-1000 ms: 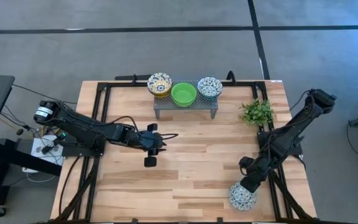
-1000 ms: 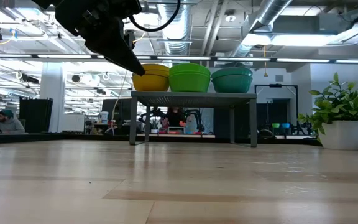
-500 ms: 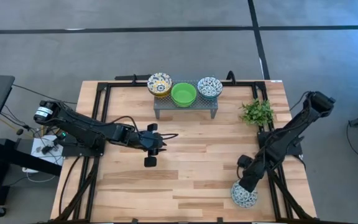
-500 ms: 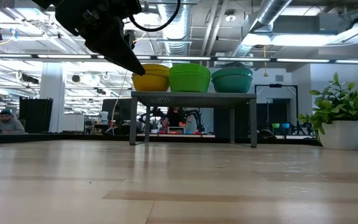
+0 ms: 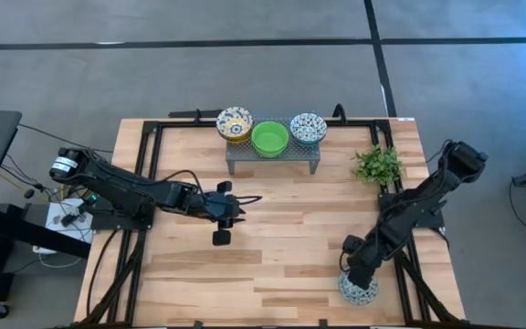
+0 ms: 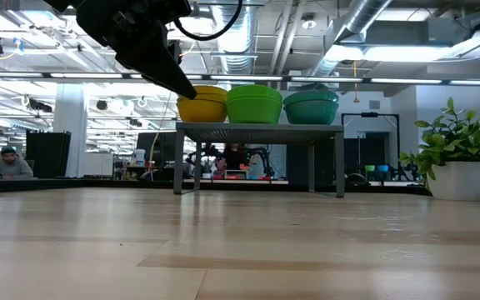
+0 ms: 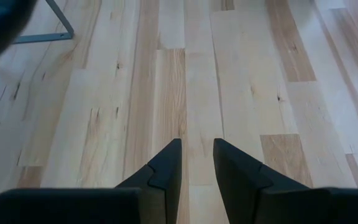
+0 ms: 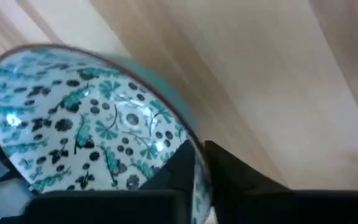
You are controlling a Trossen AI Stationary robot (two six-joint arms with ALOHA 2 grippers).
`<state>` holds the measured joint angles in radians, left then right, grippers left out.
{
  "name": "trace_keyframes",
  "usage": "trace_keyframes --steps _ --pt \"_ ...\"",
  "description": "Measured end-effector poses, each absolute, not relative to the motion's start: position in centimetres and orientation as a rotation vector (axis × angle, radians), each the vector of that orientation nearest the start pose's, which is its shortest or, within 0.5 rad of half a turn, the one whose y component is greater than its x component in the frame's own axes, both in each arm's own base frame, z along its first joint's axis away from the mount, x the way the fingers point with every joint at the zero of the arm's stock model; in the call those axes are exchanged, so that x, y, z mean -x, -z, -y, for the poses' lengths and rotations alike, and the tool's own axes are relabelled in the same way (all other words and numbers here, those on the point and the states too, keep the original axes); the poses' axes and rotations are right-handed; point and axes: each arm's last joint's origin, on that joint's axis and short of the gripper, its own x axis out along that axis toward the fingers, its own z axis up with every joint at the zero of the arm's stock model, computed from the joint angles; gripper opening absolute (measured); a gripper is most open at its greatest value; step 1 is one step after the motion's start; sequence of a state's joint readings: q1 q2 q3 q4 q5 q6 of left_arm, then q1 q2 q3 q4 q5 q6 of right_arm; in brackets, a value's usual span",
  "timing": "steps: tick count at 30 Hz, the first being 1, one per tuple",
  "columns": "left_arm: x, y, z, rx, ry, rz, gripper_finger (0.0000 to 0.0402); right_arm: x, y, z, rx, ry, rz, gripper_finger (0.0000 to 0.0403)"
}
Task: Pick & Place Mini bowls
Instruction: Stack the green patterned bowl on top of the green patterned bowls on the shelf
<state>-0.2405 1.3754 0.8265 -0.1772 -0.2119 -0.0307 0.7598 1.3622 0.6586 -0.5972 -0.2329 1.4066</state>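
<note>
Three mini bowls sit on top of the grey rack (image 5: 272, 157) at the far edge: a yellow-toned one (image 5: 235, 123), a plain green one (image 5: 269, 138) and a blue-patterned one (image 5: 308, 128). A fourth bowl, white with a blue-dark floral pattern (image 5: 358, 291), is at the near right corner under my right gripper (image 5: 355, 274), which is shut on it. Whether the bowl is off the table I cannot tell. My left gripper (image 7: 197, 152) hangs above the bare table middle (image 5: 224, 212), its fingers open by a narrow gap and holding nothing. My right gripper has the patterned bowl by its rim (image 8: 188, 140), one finger (image 8: 176, 171) inside the bowl and the other (image 8: 241, 177) outside the wall. It comes down on the bowl from above, on the bowl's far side. The bowl's mouth appears tilted toward the wrist camera.
A small potted plant (image 5: 377, 165) stands right of the rack, near the right arm's base. Bare wood lies between the two grippers (image 5: 290, 238). The table's near edge and right edge are close to the held bowl.
The right gripper has moved a little toward the table's left and near edges and now covers more of the patterned bowl, and its arm has sunk lower. The left arm has kept still.
</note>
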Motion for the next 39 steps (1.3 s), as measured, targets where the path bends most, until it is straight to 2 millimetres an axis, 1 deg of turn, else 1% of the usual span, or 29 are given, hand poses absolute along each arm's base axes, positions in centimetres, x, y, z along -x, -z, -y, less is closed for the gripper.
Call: trace_keyframes --steps 1,3,6,8,12,14,16,18,20,22,25,27,28,30,32,34,37,39 --pt "-27.4 -22.2 6.1 -0.133 0.016 -0.708 0.0094 -15.4 -15.7 -15.4 -0.760 0.186 -1.572 0.0016" --pt "-27.4 -22.2 6.1 -0.133 0.017 -0.707 0.0094 -15.8 -15.7 -15.1 -0.743 0.176 -1.534 0.0013" --pt "-27.4 -22.2 6.1 -0.133 0.017 -0.705 0.0094 -16.7 -15.8 -14.5 -0.712 0.248 -1.380 0.0020" --pt "-27.4 -22.2 6.1 -0.133 0.017 -0.705 0.0094 -17.4 -15.9 -13.9 -0.718 0.309 -1.288 0.0014" --pt "-27.5 -22.3 6.1 -0.132 0.017 -0.701 0.0094 -18.6 -16.7 -12.1 -0.789 0.413 -1.199 0.0008" --pt "-27.5 -22.3 6.1 -0.131 0.017 -0.698 0.0094 -19.6 -18.2 -11.4 -0.812 0.394 -1.146 0.0009" --pt "-27.5 -22.3 6.1 -0.130 0.017 -0.694 0.0094 -20.7 -20.4 -10.5 -0.824 0.364 -1.098 0.0006" --pt "-27.5 -22.3 6.1 -0.129 0.017 -0.690 0.0094 -21.3 -22.4 -9.3 -0.798 0.362 -1.078 0.0005" --pt "-27.6 -22.4 6.1 -0.128 0.017 -0.685 0.0094 -21.8 -25.1 -7.9 -0.753 0.355 -1.036 0.0005" --pt "-27.6 -22.4 6.1 -0.128 0.017 -0.686 0.0094 -22.0 -28.4 -6.2 -0.704 0.379 -0.975 0.0005" --pt "-27.6 -22.4 6.1 -0.127 0.017 -0.681 0.0094 -21.6 -32.2 -3.4 -0.583 0.492 -0.918 0.0004" --pt "-27.6 -22.4 6.1 -0.127 0.017 -0.680 0.0094 -21.4 -35.0 -1.3 -0.524 0.580 -0.841 0.0004" --pt "-27.6 -22.4 6.1 -0.127 0.017 -0.680 0.0094 -21.2 -36.2 -0.1 -0.502 0.628 -0.812 0.0004" --pt "-27.6 -22.4 6.1 -0.127 0.017 -0.679 0.0094 -20.8 -37.8 2.1 -0.467 0.724 -0.772 0.0004" --pt "-27.6 -22.4 6.1 -0.127 0.017 -0.679 0.0094 -20.7 -39.0 4.6 -0.473 0.800 -0.736 0.0004" --pt "-27.6 -22.4 6.1 -0.126 0.017 -0.675 0.0094 -20.4 -39.6 7.2 -0.473 0.875 -0.731 0.0005" --pt "-27.7 -22.5 6.2 -0.124 0.017 -0.671 0.0094 -19.8 -39.6 10.9 -0.497 0.950 -0.755 0.0008" --pt "-27.7 -22.5 6.2 -0.125 0.017 -0.670 0.0094 -19.7 -39.1 13.0 -0.524 0.945 -0.791 0.0008"
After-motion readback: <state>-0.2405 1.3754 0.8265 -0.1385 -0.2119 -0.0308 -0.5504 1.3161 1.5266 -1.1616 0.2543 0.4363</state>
